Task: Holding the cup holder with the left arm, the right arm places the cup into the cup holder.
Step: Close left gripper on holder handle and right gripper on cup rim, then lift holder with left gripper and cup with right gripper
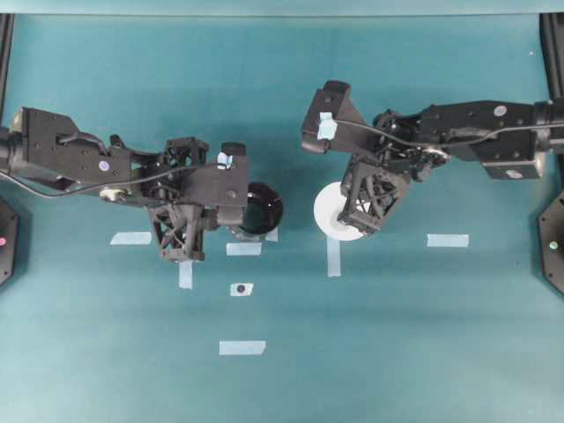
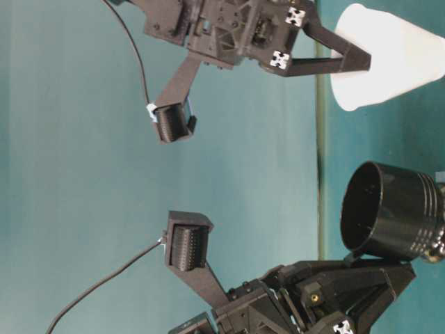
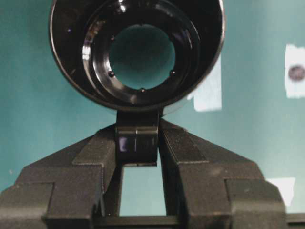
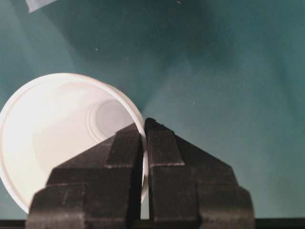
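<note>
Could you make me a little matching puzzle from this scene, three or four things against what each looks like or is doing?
Things:
1. cup holder
2. cup
3. left hand
4. right hand

States:
A. pinching a thin white rim
B. white, wide-mouthed
C. glossy black, open at the bottom
D. clamped on a stubby black handle

Pairs: 1-C, 2-B, 3-D, 4-A

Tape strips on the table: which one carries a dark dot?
The small tape square below the cup holder, between the two longer strips in the middle column. The other strips are plain pale blue.
</note>
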Action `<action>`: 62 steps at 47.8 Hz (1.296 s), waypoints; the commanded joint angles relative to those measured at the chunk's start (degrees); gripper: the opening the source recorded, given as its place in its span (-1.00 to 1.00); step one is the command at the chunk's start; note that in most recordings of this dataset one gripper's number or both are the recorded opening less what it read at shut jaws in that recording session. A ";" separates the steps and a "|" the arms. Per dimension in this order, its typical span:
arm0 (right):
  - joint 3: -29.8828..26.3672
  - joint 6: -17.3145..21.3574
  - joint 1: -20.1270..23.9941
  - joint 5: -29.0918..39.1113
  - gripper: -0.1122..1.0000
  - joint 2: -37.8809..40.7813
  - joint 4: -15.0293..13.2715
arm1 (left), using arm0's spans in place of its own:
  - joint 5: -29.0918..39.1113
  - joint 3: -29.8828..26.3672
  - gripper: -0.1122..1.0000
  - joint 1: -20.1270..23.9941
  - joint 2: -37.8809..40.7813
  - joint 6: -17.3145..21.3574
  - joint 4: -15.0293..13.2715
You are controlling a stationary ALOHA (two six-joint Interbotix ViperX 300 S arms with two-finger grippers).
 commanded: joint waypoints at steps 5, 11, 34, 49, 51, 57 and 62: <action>-0.35 0.88 -0.09 0.00 -0.72 -5.27 0.18 | -2.55 -0.70 -0.35 -0.09 -2.29 0.00 0.18; -0.35 1.93 -0.44 0.00 -0.72 -6.59 0.18 | -3.43 -0.44 -0.35 -0.09 -2.46 -0.09 0.18; 1.49 3.69 -1.32 0.00 -0.72 -12.74 0.18 | -9.14 0.44 -0.35 -0.18 -3.16 -0.09 0.18; 1.67 5.36 -1.32 0.09 -0.72 -15.56 0.18 | -13.80 1.05 -0.35 -0.35 -3.16 -0.18 0.18; 1.58 5.45 -1.32 0.09 -0.72 -15.91 0.18 | -14.15 1.14 -0.35 -0.44 -3.16 -0.18 0.18; 1.05 5.63 -1.05 0.00 -0.72 -17.23 0.18 | -15.03 1.14 -0.35 -0.97 -2.99 -0.18 0.09; 0.26 6.24 -0.79 0.35 -0.72 -18.19 0.18 | -16.00 1.14 -0.35 -1.49 -2.81 -0.18 0.18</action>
